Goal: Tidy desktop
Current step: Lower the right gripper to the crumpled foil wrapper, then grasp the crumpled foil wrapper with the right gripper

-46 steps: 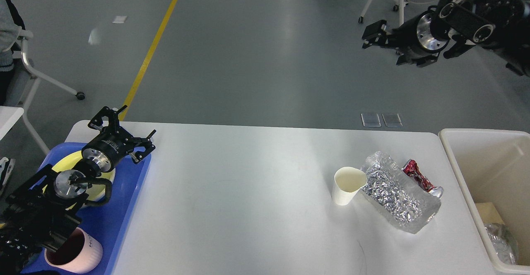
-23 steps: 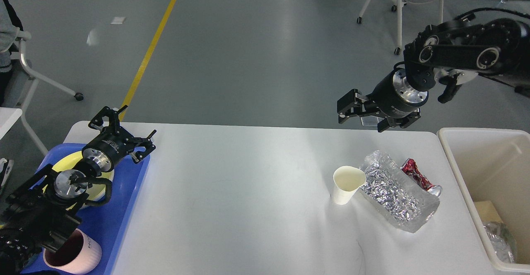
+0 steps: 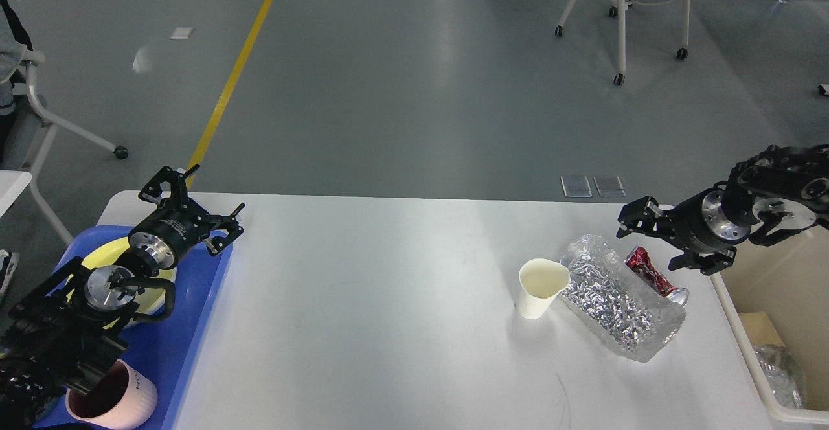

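Fingers of the right gripper (image 3: 638,223) are standing apart and holding nothing, hanging just above the crushed red can (image 3: 651,274), which is lying against the far side of the silver foil bag (image 3: 618,304). A paper cup (image 3: 541,287) is standing upright, touching the bag's left end. All three are sitting on the right part of the desktop (image 3: 388,300), near the cream bin (image 3: 777,352). Risk here: the can is wedged beside the bag, so a lowering finger is likely catching the foil, dragging the bag and tipping the light cup. The left gripper (image 3: 194,206) is spreading its fingers empty over the blue tray (image 3: 188,326), above the yellow plate (image 3: 113,255) and beyond the pink mug (image 3: 123,397).
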{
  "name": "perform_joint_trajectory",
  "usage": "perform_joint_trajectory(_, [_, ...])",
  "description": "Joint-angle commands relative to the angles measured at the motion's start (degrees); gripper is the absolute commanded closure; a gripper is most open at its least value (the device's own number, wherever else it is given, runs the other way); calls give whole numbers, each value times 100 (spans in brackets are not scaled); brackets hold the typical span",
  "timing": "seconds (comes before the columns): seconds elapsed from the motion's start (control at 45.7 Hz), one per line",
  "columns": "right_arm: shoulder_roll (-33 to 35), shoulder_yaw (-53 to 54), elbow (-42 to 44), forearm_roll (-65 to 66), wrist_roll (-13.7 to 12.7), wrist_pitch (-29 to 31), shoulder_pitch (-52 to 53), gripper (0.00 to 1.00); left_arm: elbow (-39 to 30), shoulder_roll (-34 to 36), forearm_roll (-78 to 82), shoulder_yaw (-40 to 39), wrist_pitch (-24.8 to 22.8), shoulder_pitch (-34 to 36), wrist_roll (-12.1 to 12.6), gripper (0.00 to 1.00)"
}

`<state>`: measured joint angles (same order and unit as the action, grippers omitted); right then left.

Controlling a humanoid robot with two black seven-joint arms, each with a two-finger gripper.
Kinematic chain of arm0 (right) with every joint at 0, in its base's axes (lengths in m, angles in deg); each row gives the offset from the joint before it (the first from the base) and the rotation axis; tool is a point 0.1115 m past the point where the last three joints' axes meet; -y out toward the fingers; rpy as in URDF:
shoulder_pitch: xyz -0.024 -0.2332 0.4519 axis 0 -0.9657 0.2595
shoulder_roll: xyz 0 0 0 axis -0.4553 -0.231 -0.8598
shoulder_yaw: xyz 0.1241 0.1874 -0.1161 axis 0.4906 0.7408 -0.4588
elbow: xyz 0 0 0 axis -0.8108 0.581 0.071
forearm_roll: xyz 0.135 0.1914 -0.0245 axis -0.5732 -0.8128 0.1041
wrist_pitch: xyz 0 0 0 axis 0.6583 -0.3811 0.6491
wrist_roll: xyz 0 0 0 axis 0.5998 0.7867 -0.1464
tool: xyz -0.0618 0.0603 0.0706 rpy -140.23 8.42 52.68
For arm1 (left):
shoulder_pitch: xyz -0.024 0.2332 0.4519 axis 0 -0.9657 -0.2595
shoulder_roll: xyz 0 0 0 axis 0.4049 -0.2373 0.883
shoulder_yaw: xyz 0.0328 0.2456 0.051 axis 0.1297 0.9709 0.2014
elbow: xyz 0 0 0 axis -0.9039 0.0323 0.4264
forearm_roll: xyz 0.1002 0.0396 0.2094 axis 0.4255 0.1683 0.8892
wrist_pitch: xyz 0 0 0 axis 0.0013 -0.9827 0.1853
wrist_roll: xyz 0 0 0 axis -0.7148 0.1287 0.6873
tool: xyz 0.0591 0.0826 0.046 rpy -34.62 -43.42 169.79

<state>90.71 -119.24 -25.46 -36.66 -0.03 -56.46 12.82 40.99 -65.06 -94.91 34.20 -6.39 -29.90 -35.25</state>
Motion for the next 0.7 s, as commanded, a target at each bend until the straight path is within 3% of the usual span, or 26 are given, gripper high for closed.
perform_joint_trajectory(0.0, [364, 225, -43, 219, 29, 9, -620, 0, 0, 0, 0, 0, 0, 0, 2, 0])
perform_joint_trajectory(0.46, [409, 2281, 114, 387, 117, -35, -2519, 0, 0, 0, 0, 0, 0, 0, 2, 0])
perform_joint_trajectory(0.525, [391, 2361, 185, 387, 239, -26, -2607, 9, 0, 0, 0, 0, 0, 0, 2, 0])
perform_joint_trajectory(0.613, [399, 2335, 246, 413, 372, -17, -2625, 52, 0, 0, 0, 0, 0, 0, 2, 0])
perform_joint_trajectory(0.635, [400, 2335, 273, 448, 372, 0, -2625, 59, 0, 0, 0, 0, 0, 0, 2, 0])
perform_joint_trajectory(0.678, [400, 2335, 282, 597, 372, 9, -2625, 62, 0, 0, 0, 0, 0, 0, 2, 0])
